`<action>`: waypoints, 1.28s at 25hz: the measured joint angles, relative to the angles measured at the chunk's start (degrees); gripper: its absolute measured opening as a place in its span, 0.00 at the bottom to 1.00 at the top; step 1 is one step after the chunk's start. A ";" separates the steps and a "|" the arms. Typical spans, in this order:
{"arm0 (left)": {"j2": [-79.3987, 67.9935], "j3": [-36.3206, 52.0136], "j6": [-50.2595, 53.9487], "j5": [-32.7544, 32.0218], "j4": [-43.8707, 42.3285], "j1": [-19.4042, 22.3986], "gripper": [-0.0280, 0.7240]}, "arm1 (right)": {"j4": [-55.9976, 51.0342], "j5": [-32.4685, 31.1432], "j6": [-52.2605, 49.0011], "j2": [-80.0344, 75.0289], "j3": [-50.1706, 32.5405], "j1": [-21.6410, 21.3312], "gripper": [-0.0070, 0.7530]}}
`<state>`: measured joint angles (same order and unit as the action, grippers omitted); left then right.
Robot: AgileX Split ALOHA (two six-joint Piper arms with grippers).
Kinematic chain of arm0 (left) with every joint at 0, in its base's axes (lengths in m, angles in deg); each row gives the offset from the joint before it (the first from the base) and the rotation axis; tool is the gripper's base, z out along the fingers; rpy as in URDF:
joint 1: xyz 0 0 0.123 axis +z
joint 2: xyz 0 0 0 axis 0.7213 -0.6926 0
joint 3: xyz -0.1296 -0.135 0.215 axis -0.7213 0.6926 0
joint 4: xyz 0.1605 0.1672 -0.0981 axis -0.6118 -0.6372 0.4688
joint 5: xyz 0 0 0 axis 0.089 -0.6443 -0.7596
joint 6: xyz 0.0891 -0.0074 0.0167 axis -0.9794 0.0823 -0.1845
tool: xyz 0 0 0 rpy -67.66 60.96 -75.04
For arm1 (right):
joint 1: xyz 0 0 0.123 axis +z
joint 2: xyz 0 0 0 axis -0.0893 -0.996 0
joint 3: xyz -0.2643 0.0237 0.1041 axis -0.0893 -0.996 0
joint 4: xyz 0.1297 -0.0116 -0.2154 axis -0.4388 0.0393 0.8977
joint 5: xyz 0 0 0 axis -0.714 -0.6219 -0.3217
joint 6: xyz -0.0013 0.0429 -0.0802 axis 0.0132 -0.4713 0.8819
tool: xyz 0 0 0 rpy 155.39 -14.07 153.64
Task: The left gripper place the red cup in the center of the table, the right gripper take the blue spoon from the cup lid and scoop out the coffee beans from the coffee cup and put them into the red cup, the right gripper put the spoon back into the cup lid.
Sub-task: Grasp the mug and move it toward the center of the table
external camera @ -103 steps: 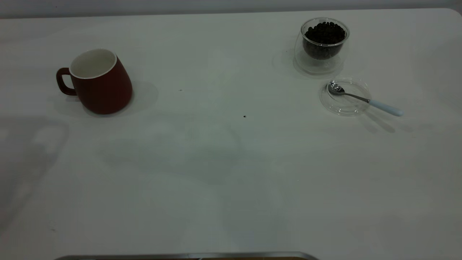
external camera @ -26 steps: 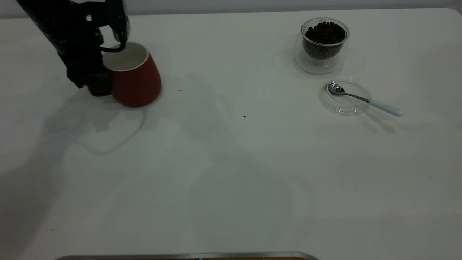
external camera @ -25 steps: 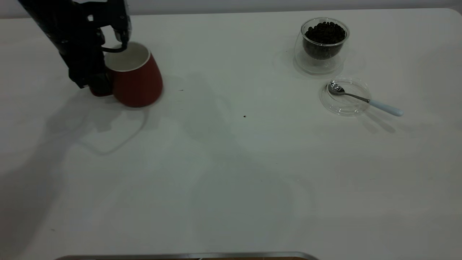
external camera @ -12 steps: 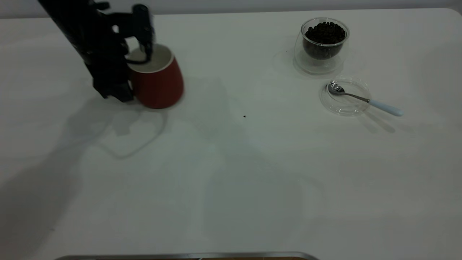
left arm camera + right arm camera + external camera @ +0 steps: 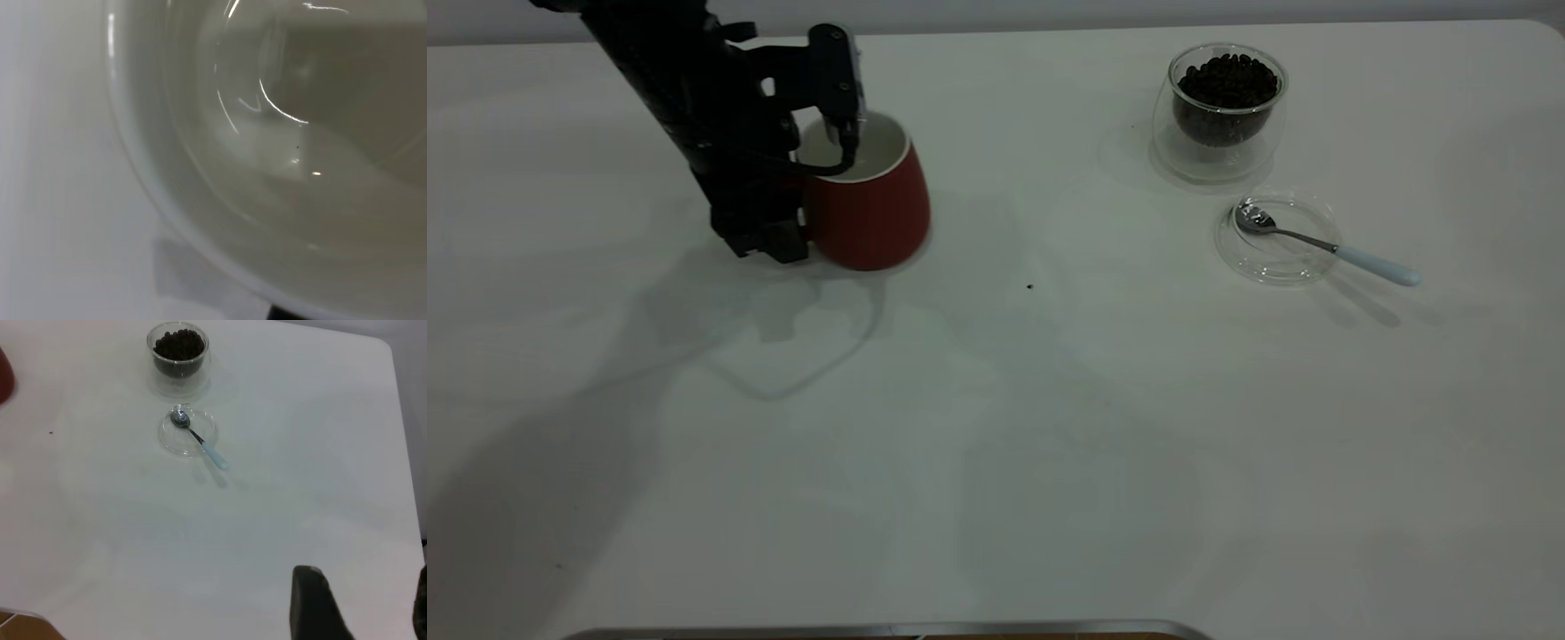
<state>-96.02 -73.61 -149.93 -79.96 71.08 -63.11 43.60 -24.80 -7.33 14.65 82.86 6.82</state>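
pinching 1 red cup (image 5: 871,213) rim, left gripper (image 5: 818,178) fingers; 1 blue spoon (image 5: 1325,244) on 1 cup lid (image 5: 1272,267).

Large plain white tabletop (image 5: 1049,498), matte, across nearly the whole exterior view. Far-right corner (image 5: 1549,31) rounded. Narrow strip of pale grey wall (image 5: 996,13) just behind the far edge. Thin brushed-metal strip (image 5: 889,629) along the near edge, left of middle, with a sliver of brown behind it. One tiny dark speck (image 5: 1030,286) near the centre of the top. Diffuse overhead light, no hard highlights; soft overlapping grey shadows (image 5: 1067,462) over the left half and near-centre. From the right wrist view: flat grey surface (image 5: 408,400) beyond the right edge, wood-brown patch (image 5: 17,628) past a rounded near corner.
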 joint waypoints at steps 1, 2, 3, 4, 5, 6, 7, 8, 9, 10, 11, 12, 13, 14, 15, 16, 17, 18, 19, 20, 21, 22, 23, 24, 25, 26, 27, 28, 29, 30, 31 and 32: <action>0.00 0.00 0.00 0.13 0.04 -0.32 0.73 | 0.00 0.00 0.00 0.00 0.00 0.00 0.53; 0.00 0.00 0.00 0.27 0.18 -0.55 0.73 | 0.00 0.00 0.00 0.00 0.00 0.00 0.53; 0.00 0.00 0.00 0.27 0.23 -0.70 0.73 | 0.00 0.00 0.00 0.00 0.00 0.00 0.53; 0.00 0.00 0.00 0.31 0.23 -0.90 0.73 | 0.00 0.00 0.00 0.00 0.00 0.00 0.53; 0.00 0.00 0.00 0.31 0.23 -1.03 0.73 | 0.00 0.00 0.00 0.00 0.00 0.00 0.53; 0.00 0.00 0.00 0.33 0.41 -1.23 0.73 | 0.00 0.00 0.00 0.00 0.00 0.00 0.53; 0.00 0.00 0.00 0.38 0.75 -1.33 0.73 | 0.00 0.00 0.00 0.00 0.00 0.00 0.53; 0.00 0.00 0.00 0.38 1.38 -1.53 0.73 | 0.00 0.00 0.00 0.00 0.00 0.00 0.53; 0.00 0.00 0.00 0.40 1.89 -1.77 0.73 | 0.00 0.00 0.00 0.00 0.00 0.00 0.53; 0.00 0.00 0.00 0.45 2.29 -2.13 0.73 | 0.00 0.00 0.00 0.00 0.00 0.00 0.53; 0.00 0.00 0.00 0.50 2.61 -2.33 0.73 | 0.00 0.00 0.00 0.00 0.00 0.00 0.53; 0.00 0.00 0.00 0.63 2.77 -2.61 0.73 | 0.00 0.00 0.00 0.00 0.00 0.00 0.53; 0.00 0.00 -0.17 0.80 2.90 -2.70 0.73 | 0.00 0.00 0.00 0.00 0.00 0.00 0.53; 0.00 0.00 -0.26 0.98 2.90 -2.85 0.73 | 0.00 0.00 0.00 0.00 0.00 0.00 0.53; 0.00 0.00 -0.26 1.12 2.90 -2.90 0.73 | 0.00 0.00 0.00 0.00 0.00 0.00 0.53; 0.00 0.00 -0.26 1.23 2.90 -3.01 0.73 | 0.00 0.00 0.00 0.00 0.00 0.00 0.53; 0.00 0.00 -0.26 1.30 2.90 -3.21 0.73 | 0.00 0.00 0.00 0.00 0.00 0.00 0.53; 0.00 0.00 -0.26 1.43 2.90 -3.35 0.73 | 0.00 0.00 0.00 0.00 0.00 0.00 0.53; 0.00 0.00 -0.26 1.62 2.95 -3.50 0.73 | 0.00 0.00 0.00 0.00 0.00 0.00 0.53; 0.00 0.00 -0.26 1.80 2.95 -3.71 0.73 | 0.00 0.00 0.00 0.00 0.00 0.00 0.53; 0.00 0.00 -0.26 1.92 3.03 -3.84 0.73 | 0.00 0.00 0.00 0.00 0.00 0.00 0.53; 0.00 0.00 -0.26 1.92 3.13 -3.84 0.73 | 0.00 0.00 0.00 0.00 0.00 0.00 0.53; 0.00 0.00 -0.26 1.92 3.20 -3.84 0.73 | 0.00 0.00 0.00 0.00 0.00 0.00 0.53; 0.00 0.00 -0.26 1.92 3.20 -3.84 0.73 | 0.00 0.00 0.00 0.00 0.00 0.00 0.53; 0.00 0.00 -0.26 1.92 3.22 -3.84 0.73 | 0.00 0.00 0.00 0.00 0.00 0.00 0.53; 0.00 0.00 -0.26 1.97 3.22 -3.84 0.73 | 0.00 0.00 0.00 0.00 0.00 0.00 0.53; 0.00 0.00 -0.26 2.04 3.27 -3.84 0.73 | 0.00 0.00 0.00 0.00 0.00 0.00 0.53; 0.00 0.00 -0.26 2.09 3.27 -3.84 0.73 | 0.00 0.00 0.00 0.00 0.00 0.00 0.53; 0.00 0.00 -0.26 2.09 3.27 -3.84 0.73 | 0.00 0.00 0.00 0.00 0.00 0.00 0.53; 0.00 0.00 -0.21 2.09 3.27 -3.84 0.73 | 0.00 0.00 0.00 0.00 0.00 0.00 0.53; 0.00 0.00 -0.14 2.03 3.27 -3.84 0.73 | 0.00 0.00 0.00 0.00 0.00 0.00 0.53; 0.00 0.00 -0.02 1.82 3.27 -3.78 0.73 | 0.00 0.00 0.00 0.00 0.00 0.00 0.53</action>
<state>-96.02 -73.61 -149.95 -78.14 74.34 -66.89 43.60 -24.80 -7.33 14.65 82.86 6.82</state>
